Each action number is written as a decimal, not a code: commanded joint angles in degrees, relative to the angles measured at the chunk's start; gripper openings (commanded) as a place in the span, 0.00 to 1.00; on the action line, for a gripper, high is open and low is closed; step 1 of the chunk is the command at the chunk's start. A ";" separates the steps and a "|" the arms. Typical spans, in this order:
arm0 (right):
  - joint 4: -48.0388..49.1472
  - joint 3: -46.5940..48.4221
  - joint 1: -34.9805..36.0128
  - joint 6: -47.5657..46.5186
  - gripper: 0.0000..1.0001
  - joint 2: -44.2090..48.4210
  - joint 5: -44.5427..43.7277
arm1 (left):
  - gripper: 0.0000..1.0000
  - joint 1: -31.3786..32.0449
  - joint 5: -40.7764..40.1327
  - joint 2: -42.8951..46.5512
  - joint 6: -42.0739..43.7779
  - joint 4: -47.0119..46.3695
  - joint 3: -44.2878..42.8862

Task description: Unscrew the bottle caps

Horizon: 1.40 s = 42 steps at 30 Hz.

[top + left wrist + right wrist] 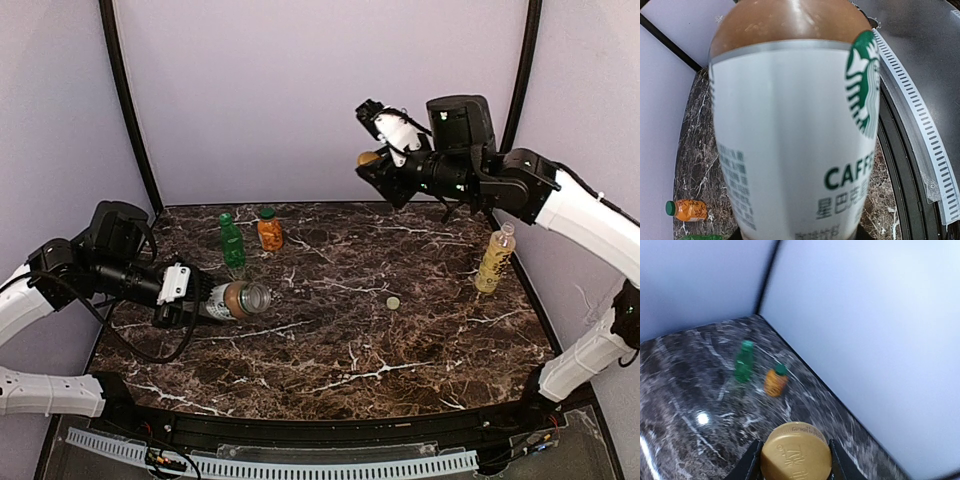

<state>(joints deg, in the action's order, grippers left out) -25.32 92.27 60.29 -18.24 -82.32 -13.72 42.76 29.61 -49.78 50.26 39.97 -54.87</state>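
Observation:
My left gripper (205, 303) is shut on the clear white-labelled coffee bottle (238, 299), holding it on its side just above the table with its open mouth to the right; the bottle (790, 125) fills the left wrist view. My right gripper (370, 160) is raised high at the back and shut on a gold cap (796, 455). The green bottle (231, 240) and the squat orange bottle (269, 229) stand capped at the back left. The pale yellow bottle (495, 258) stands at the right, uncapped.
A small loose cap (393, 302) lies on the marble table (350, 350) right of centre. Purple walls and black corner posts enclose the back and sides. The green bottle (744, 361) and orange bottle (775, 380) also show in the right wrist view.

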 commanded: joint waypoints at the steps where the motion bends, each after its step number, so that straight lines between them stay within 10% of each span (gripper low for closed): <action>1: -9.13 -7.78 -14.50 24.99 0.00 0.31 -8.13 | 0.02 0.13 -0.94 2.04 -2.12 -2.62 1.73; 23: -5.91 -38.92 -26.53 44.04 0.00 -13.21 5.59 | 0.03 -0.20 -2.92 3.94 -5.87 -7.28 3.81; 32: -13.07 -33.80 -26.24 42.39 0.78 -12.30 5.71 | 0.03 -0.22 -3.41 4.27 -6.33 -8.37 3.67; 42: -13.49 -7.66 -8.92 21.87 0.81 -3.31 10.03 | 0.03 -0.69 1.28 4.23 -16.55 -14.64 1.66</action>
<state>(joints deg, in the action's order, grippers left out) -43.81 75.92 41.95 15.73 -91.92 -9.08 42.57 27.18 -46.04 40.07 30.04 -51.70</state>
